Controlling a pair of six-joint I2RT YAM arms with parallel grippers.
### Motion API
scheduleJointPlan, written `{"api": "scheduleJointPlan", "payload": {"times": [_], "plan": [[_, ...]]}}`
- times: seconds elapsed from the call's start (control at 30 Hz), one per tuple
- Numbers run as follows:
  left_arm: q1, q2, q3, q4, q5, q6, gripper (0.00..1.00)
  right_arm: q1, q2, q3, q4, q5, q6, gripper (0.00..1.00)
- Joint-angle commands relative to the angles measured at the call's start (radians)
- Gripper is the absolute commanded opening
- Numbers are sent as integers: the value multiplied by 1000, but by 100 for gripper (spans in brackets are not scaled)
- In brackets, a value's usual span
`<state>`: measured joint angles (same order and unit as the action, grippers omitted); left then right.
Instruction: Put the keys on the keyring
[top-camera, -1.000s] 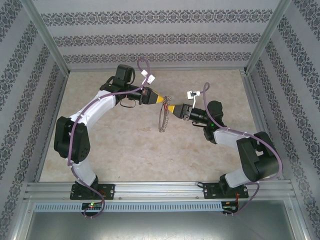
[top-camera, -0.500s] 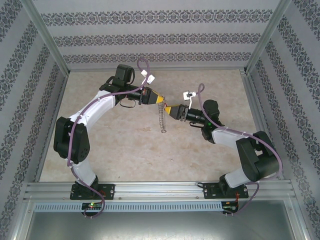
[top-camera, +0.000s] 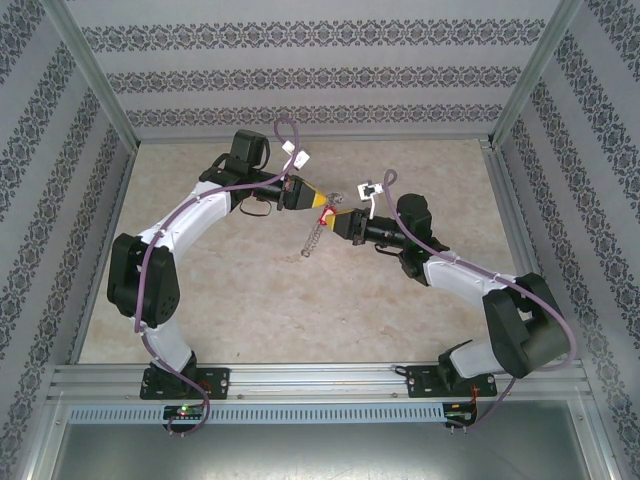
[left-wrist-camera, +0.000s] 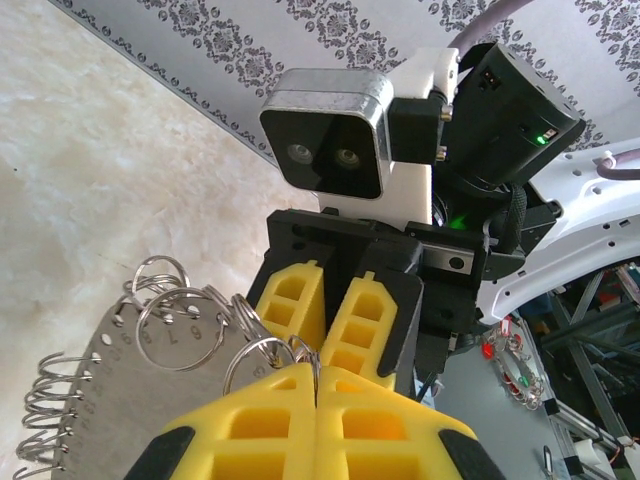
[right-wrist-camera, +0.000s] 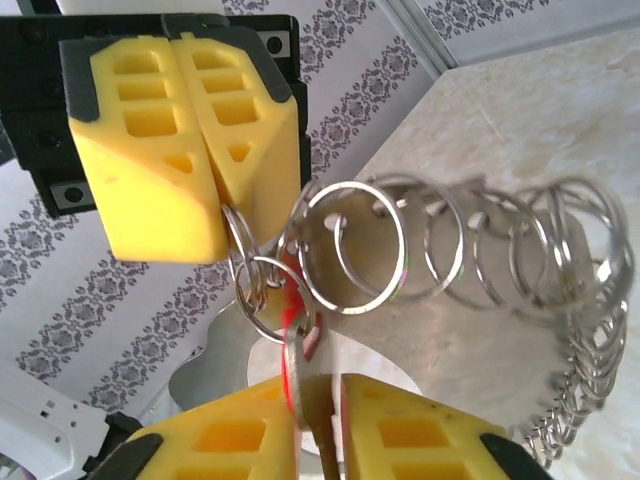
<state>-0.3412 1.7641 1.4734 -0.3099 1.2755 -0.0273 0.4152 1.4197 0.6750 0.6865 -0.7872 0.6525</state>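
Note:
In the top view the two grippers meet tip to tip above the mid-back of the table. My left gripper (top-camera: 321, 203) (left-wrist-camera: 317, 368) is shut on one small split ring of the keyring (top-camera: 312, 237) (left-wrist-camera: 168, 330), which hangs below it. The keyring's many small rings (right-wrist-camera: 480, 250) fan out to the right in the right wrist view. My right gripper (top-camera: 336, 221) (right-wrist-camera: 322, 392) is closing on the key (right-wrist-camera: 298, 385), whose red head (top-camera: 325, 215) touches a small ring right under the left gripper's fingers (right-wrist-camera: 180, 130). The key's blade is hidden between the pads.
A beige stone-look tabletop (top-camera: 250, 290) lies below the hanging keyring. Patterned walls (top-camera: 320, 75) close in the back and both sides, with metal frame posts (top-camera: 90, 80) at the corners. An aluminium rail (top-camera: 320, 380) runs along the near edge.
The right gripper has moved left and closer to the left gripper's tip. The hanging keyring has swung and now slants down to the left. The left arm has hardly moved.

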Motion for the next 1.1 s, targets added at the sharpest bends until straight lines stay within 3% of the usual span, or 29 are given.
{"api": "scheduleJointPlan", "payload": {"times": [0.0,0.07,0.43,0.7,0.9,1.07], "plan": [[-11,-40,-5,34,36,0,0,10,-26,20,-20,1,-35,5],[-11,-38,-5,44,34,-6,0,18,-37,20,-41,-1,-49,0],[-11,-38,-20,88,30,-36,0,102,-23,97,-206,-24,-143,0],[-11,-39,-27,94,30,-38,0,92,-15,98,-256,-49,-163,0],[-10,-38,-29,95,29,-36,0,32,-97,29,-250,-52,-135,39],[-10,-38,-33,105,28,-42,0,-42,-199,-40,-227,-47,-96,44]]}}
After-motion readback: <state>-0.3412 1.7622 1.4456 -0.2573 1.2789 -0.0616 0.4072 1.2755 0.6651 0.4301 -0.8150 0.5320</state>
